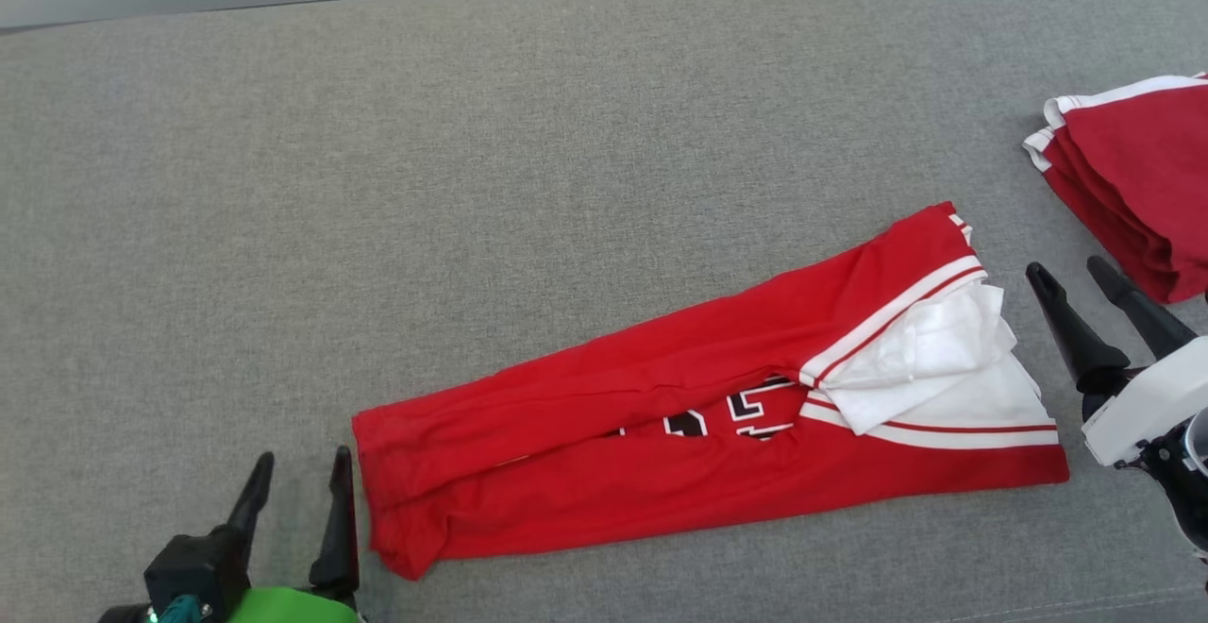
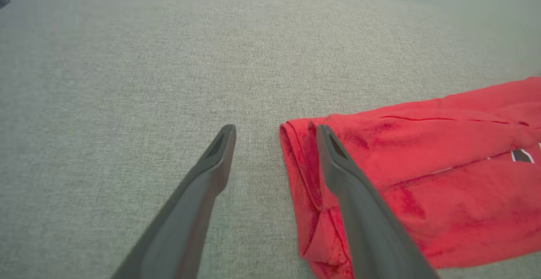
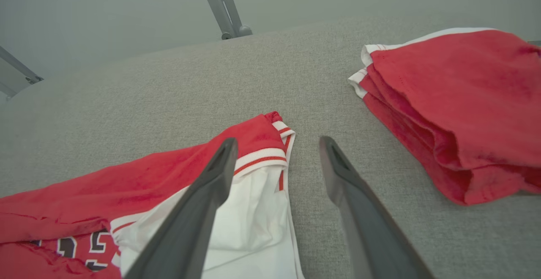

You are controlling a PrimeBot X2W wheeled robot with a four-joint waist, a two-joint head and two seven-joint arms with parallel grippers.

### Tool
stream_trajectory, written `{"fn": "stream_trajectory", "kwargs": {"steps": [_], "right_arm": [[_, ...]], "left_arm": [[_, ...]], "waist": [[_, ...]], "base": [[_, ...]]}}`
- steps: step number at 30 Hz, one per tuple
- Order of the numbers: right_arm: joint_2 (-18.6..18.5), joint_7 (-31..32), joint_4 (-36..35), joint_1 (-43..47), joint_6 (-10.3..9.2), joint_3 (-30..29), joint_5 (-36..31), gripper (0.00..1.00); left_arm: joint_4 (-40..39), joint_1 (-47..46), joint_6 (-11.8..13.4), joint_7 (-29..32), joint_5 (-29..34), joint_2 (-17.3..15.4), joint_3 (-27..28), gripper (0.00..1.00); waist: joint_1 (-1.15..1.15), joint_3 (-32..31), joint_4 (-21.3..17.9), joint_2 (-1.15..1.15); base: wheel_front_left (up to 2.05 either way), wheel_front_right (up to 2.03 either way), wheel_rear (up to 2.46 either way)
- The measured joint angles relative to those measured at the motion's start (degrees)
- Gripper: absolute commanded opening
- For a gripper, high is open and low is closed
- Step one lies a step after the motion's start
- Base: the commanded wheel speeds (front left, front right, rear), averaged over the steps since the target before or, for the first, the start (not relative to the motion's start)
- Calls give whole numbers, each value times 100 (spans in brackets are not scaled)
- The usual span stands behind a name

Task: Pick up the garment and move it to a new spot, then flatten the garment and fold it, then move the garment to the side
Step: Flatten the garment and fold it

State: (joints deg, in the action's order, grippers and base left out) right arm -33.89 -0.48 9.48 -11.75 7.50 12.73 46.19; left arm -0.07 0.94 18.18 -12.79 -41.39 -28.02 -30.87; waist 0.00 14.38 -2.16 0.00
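- Red jersey garment [image 1: 613, 396] — folded into a long strip, lying on grey upholstery [image 1: 377, 179] between both grippers.
- Likely soft, light, limp; grasp at the short ends.
- Left gripper [image 1: 303, 456], right gripper [image 1: 1066, 266] — fingers apart, empty.

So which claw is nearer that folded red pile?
Right. The right claw is just short of the folded red pile; the left claw is past the jersey, far off.
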Motion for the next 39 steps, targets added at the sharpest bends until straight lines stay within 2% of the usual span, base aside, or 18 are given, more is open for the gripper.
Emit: {"fn": "stream_trajectory", "kwargs": {"steps": [2, 4, 6, 11, 15, 19, 20, 26, 28, 29, 33, 36, 39], "right_arm": [[62, 219, 10, -1, 0, -202, -58, 100], [170, 453, 177, -30, 0, -286, -200, 100], [399, 646, 408, -97, -1, -282, -305, 100], [832, 805, 1245, -288, 0, -213, -478, 100], [881, 767, 1807, -376, 7, -213, -710, 100], [942, 771, 2081, -461, 4, -98, -577, 100], [955, 824, 2111, -516, -31, 9, -334, 0], [858, 973, 1895, -561, -12, 376, 583, 0], [510, 1004, 1920, -574, 7, 341, 784, 0], [199, 998, 1998, -576, 5, 201, 882, 0], [-452, 907, 2016, -606, 4, -131, 969, 0], [-856, 798, 1747, -510, 2, -304, 927, 0], [-956, 792, 1105, -274, -2, -291, 845, 0]], "left_arm": [[-26, 57, 259, -151, 327, 54, 178, 100], [-90, 48, 349, -200, 527, 253, 411, 100], [-125, 38, 335, -201, 818, 477, 561, 100], [87, -29, -52, -224, 1339, 1066, 884, 100], [419, -37, -464, -224, 1546, 1403, 1060, 100], [611, -36, -784, -224, 1703, 1685, 1300, 100], [697, -29, -928, -225, 1780, 1822, 1403, 100], [1020, 24, -1402, -225, 1960, 2054, 1625, 100], [1209, 35, -1601, -225, 2033, 2159, 1724, 100], [1347, 36, -1726, -225, 2070, 2198, 1770, 100], [1530, 43, -1885, -225, 2170, 2310, 1867, 100], [1612, 59, -1971, -225, 2243, 2382, 1928, 100], [1650, 86, -2020, -224, 2282, 2439, 1962, 100]], "waist": [[0, 3, 37, 0], [0, 22, 95, 0], [0, 44, 164, 0], [0, 77, 369, 0], [0, 79, 549, 0], [0, 80, 666, 0], [0, 65, 669, 0], [0, -70, 570, 0], [0, -172, 513, 0], [0, -246, 479, 0], [0, -407, 439, 0], [0, -526, 436, 0], [0, -629, 449, 0]], "base": [[0, 0, 0], [0, 0, 0], [0, 0, 0], [0, 0, 0], [0, 0, 0], [0, 0, 0], [0, 0, 0], [0, 0, 0], [0, 0, 0], [0, 0, 0], [0, 0, 0], [0, 0, 0], [0, 0, 0]]}}
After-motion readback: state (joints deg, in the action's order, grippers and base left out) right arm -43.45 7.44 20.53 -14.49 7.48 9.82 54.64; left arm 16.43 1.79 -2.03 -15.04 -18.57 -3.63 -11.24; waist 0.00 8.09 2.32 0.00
